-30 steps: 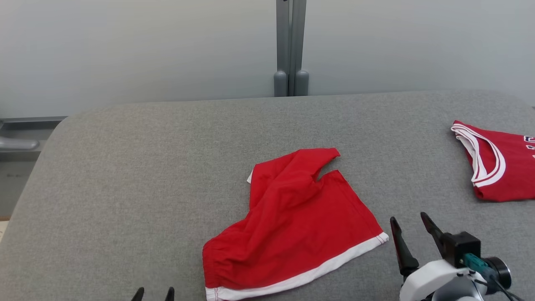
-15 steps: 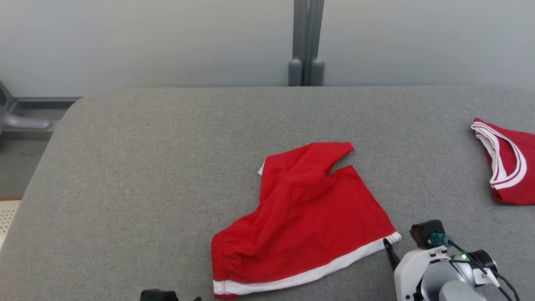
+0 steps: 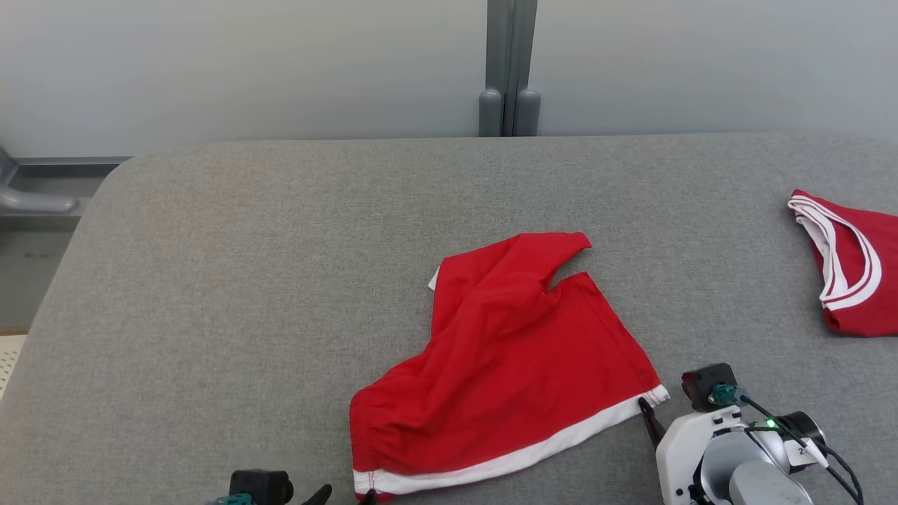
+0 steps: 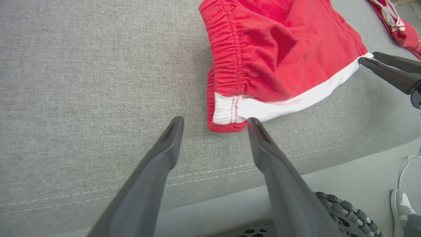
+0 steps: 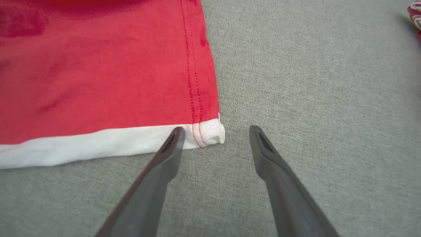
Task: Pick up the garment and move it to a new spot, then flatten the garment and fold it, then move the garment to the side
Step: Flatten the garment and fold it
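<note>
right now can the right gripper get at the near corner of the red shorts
Probably yes: the right gripper is open, its jaws straddling the white hem corner of the red shorts, with the cloth between them.

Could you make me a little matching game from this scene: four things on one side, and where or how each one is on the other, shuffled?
1 shorts
2 jersey
3 left claw
4 right claw

A open, at the shorts' crinkly gathered corner
B far right, partly cut off
C open, at the shorts' flat stitched corner
D rumpled, in the middle

Pairs: 1-D, 2-B, 3-A, 4-C
</note>
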{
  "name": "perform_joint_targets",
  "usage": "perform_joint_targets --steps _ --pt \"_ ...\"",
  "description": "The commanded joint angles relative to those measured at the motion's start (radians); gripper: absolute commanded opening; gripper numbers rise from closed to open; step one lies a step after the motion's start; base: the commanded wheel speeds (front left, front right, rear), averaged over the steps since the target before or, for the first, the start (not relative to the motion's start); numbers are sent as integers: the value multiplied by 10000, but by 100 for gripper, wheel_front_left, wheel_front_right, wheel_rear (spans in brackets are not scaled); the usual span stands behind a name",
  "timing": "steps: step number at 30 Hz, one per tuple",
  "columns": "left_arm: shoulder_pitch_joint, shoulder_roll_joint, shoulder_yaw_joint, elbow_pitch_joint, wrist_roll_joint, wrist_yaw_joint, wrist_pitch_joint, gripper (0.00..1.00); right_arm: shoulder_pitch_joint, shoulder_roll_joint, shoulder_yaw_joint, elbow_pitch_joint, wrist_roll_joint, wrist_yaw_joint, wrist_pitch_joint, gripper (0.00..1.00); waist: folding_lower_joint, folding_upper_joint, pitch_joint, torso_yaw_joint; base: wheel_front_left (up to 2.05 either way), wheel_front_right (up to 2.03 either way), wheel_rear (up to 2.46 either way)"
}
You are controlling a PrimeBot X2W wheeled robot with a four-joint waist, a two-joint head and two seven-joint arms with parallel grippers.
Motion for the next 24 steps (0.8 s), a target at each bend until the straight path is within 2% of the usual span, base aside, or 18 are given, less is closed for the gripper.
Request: perform_joint_targets --steps 1,9,10,11,12,13,19,24 --pt "-244 39 -44 133 -90 5 -80 100 -135 -19 46 87 52 -17 -63 100 0 0 1 -18 0 0 0" --pt "-838 178 -526 877 -651 5 -328 100 -506 45 426 510 183 -17 -1 100 0 0 108 -144 0 0 0" --pt "-914 195 -612 984 -706 5 -379 78 -543 69 512 632 211 -17 102 100 0 0 119 -148 0 0 0" --pt "-992 216 -727 1028 -767 5 -405 49 -579 81 600 714 262 -17 153 92 0 0 131 -150 0 0 0" --pt "-1101 230 -763 1098 -828 5 -523 5 -619 110 631 832 411 -17 203 16 0 0 146 -155 0 0 0" --pt "-1158 257 -794 1171 -865 5 -579 0 -650 118 710 934 494 -17 268 0 0 0 151 -158 0 0 0" --pt "-1426 526 -1264 1257 -1174 5 -865 0 -849 69 762 1021 1470 -21 -13 0 0 0 102 -172 0 0 0" --pt "-1355 923 -1354 47 -1496 5 -1043 0 -517 181 369 -396 3209 -17 -360 0 0 0 -13 -232 0 0 0"
